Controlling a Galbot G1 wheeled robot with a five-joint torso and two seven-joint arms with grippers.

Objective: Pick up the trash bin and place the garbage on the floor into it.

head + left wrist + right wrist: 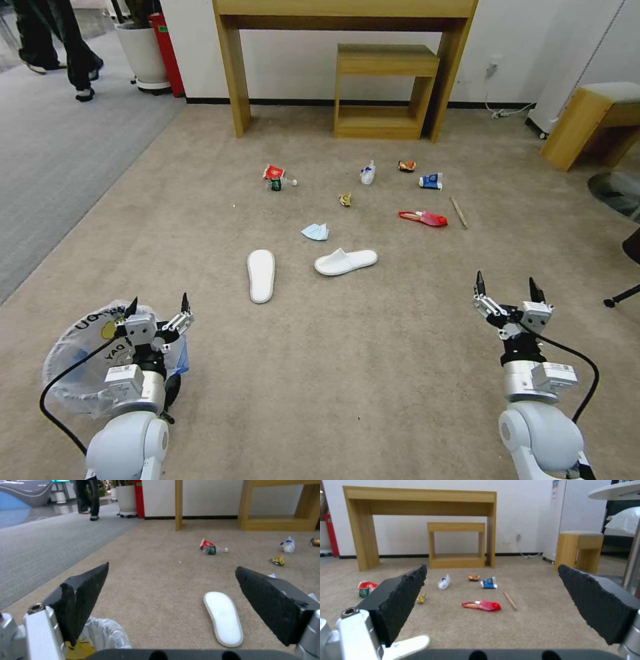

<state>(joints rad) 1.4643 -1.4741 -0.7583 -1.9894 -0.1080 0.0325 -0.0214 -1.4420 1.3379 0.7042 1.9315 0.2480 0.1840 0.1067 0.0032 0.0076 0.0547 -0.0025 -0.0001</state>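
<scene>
Head view: 2 grippers, both w/ jaws spread, nothing between them. Left gripper [157, 305] hovers over the trash bin [70, 360], which sits on the beige floor [373, 373] at the robot's near left; bin partly covered by the arm, its bag lettering only half readable. Right gripper [507, 287] hangs above bare carpet at near right. Garbage, well ahead of both: 2 white slippers, one sole-up [261, 275], one [345, 261] lying sideways just right of it; 1 pale blue tissue [315, 231]; 1 red paper cup [273, 172] touching 1 small bottle [282, 183]; 1 yellow wrapper [345, 199]; 1 white-blue bag [368, 173]; 1 orange wrapper [407, 165]; 1 blue-white carton [431, 181]; 1 red packet [424, 218]; 1 wooden stick [458, 212].

Left wrist view: fingers [85, 600] apart. Only a bit of the bin's clear liner [106, 633] peeks out by the finger base, rest cut off. 1 slipper [224, 618], cup + bottle [210, 548], white-blue bag [288, 545], yellow wrapper [277, 560] seen. Orange wrapper cut by the edge.

Right wrist view: fingers [395, 602] apart. Heel of 1 slipper [407, 646] at the finger base, mostly hidden. Red packet [482, 605], stick [510, 600], carton [489, 582], orange wrapper [473, 577], white-blue bag [443, 582] clear. Yellow wrapper [421, 598] and cup [366, 588] half hidden by a finger.
</scene>
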